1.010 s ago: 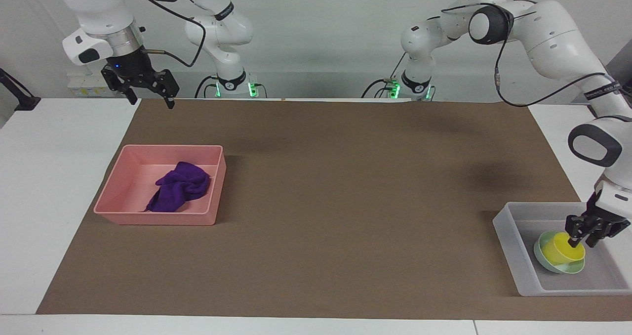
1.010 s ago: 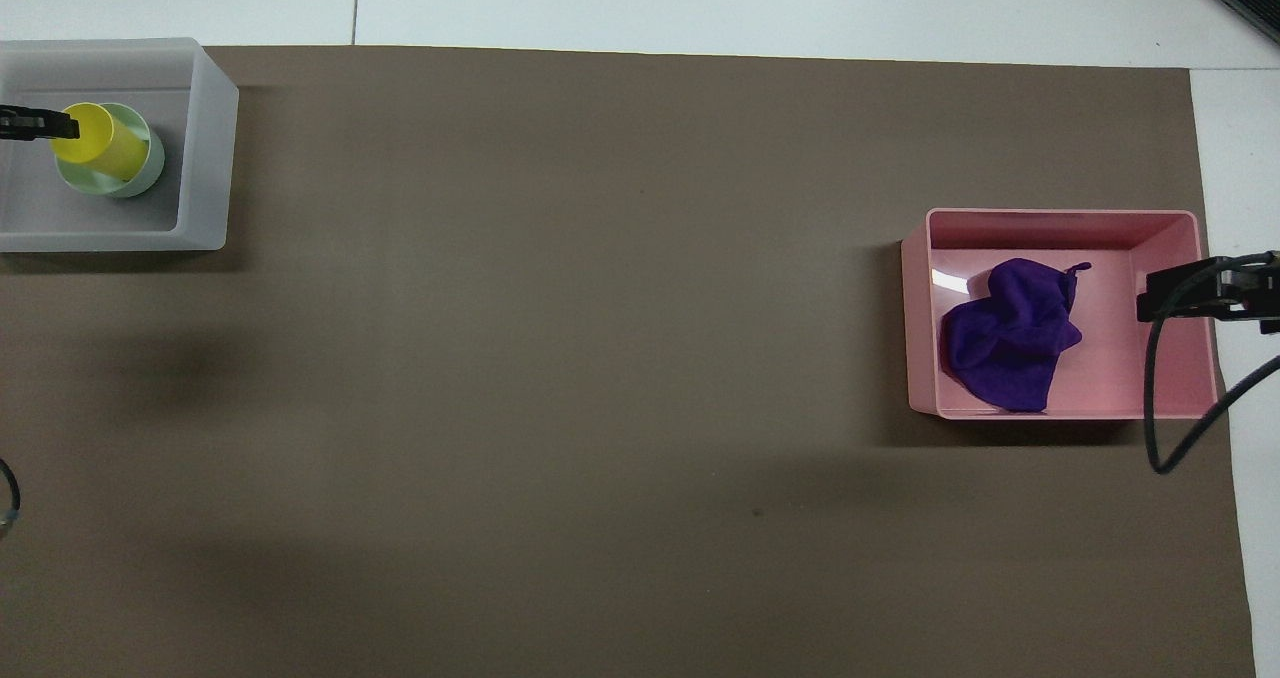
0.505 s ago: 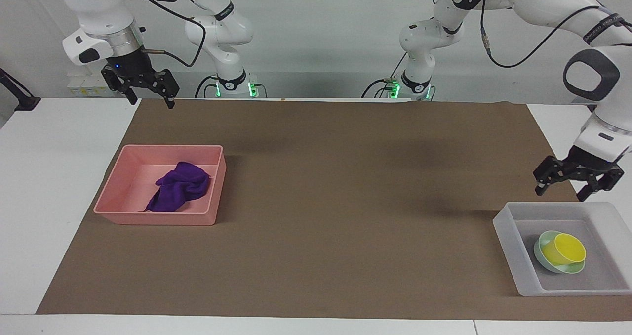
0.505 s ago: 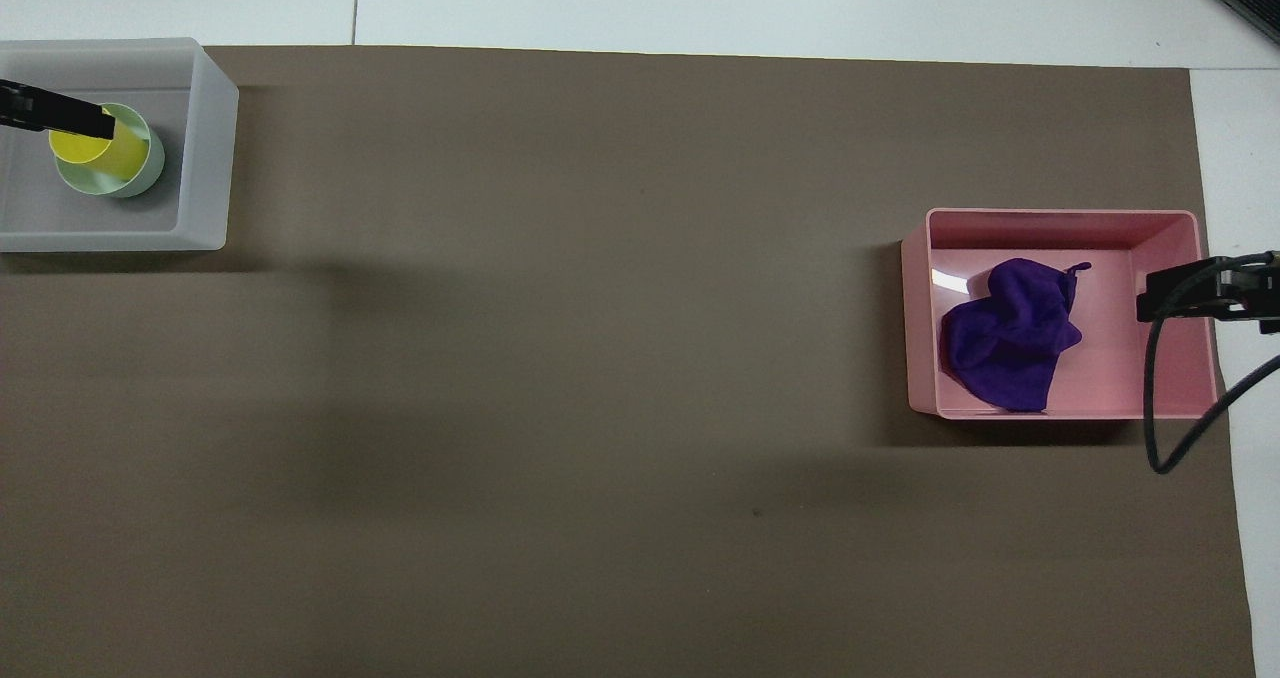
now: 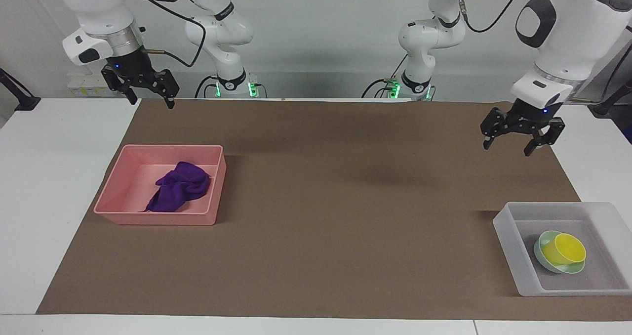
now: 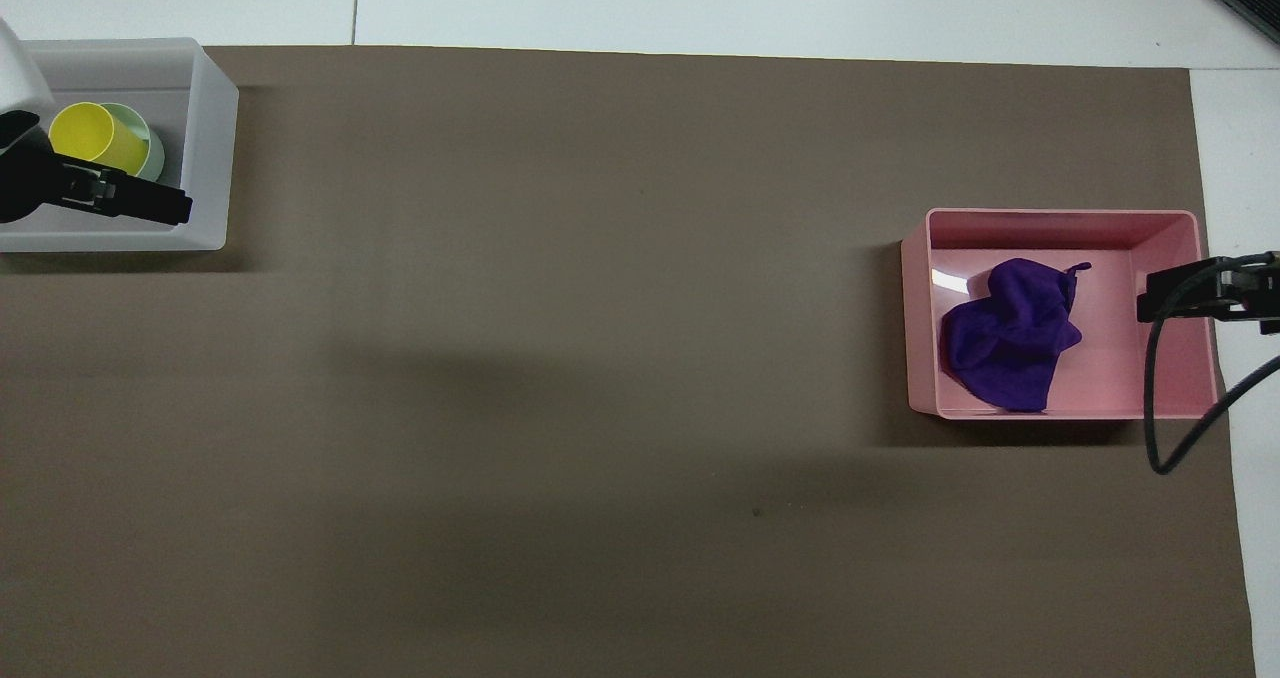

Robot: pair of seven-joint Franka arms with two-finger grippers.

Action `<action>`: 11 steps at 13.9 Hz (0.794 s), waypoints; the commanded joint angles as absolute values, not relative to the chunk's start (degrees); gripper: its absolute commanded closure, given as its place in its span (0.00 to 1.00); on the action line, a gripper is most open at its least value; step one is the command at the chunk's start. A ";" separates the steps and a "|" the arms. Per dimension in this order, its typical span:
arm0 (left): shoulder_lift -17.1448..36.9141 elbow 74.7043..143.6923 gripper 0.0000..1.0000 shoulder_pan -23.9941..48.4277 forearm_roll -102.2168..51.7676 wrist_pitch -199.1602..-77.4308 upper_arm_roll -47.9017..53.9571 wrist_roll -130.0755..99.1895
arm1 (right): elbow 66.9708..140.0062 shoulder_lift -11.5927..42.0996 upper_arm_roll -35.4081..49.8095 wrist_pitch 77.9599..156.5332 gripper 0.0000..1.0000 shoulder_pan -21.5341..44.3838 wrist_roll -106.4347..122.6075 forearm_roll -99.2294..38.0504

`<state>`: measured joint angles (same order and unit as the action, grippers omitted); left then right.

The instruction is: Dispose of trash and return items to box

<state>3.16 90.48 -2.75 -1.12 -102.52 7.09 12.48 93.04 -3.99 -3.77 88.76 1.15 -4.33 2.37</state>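
Facing view first, and I've got the left gripper (image 5: 516, 144) up in the air over the brown mat (image 5: 345, 191), at the left arm's end of the table, with its fingers spread wide and nothing between them. From my overhead view that same gripper shows as a dark bar laid across the box's (image 5: 506, 236) nearer wall, but the facing view tells me it's raised well clear, not touching anything. Moving outward, the box sits at the mat's corner at the left arm's end, translucent and whitish with low walls. Inside it I see the pale green bowl (image 5: 542, 255) resting on the floor, and the yellow cup (image 5: 568, 248) sits in that bowl, tipped over at a slant with its mouth facing up and outward. Now over to the right gripper (image 5: 150, 98): it hangs high above the mat's edge at the right arm's end, jaws wide apart and empty, and that arm simply waits. Below it and farther from the robots lies the pink tray (image 5: 116, 191), and the purple cloth (image 5: 178, 186) is crumpled in a heap on its floor, well apart from the box.
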 commanded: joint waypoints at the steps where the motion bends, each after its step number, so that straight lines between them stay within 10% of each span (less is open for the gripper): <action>1: 0.62 92.29 0.00 5.06 -0.88 -100.29 -0.93 12.04 | 94.75 -5.36 -3.60 89.65 0.00 0.35 -2.99 1.23; 11: -1.32 92.55 0.00 7.03 -0.97 -90.97 -5.19 11.25 | 94.75 -5.36 -3.60 89.65 0.00 0.35 -2.90 1.23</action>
<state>0.48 90.59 6.40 -1.13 -92.00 -4.65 12.22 93.05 -4.00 -3.77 88.76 1.15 -4.33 2.37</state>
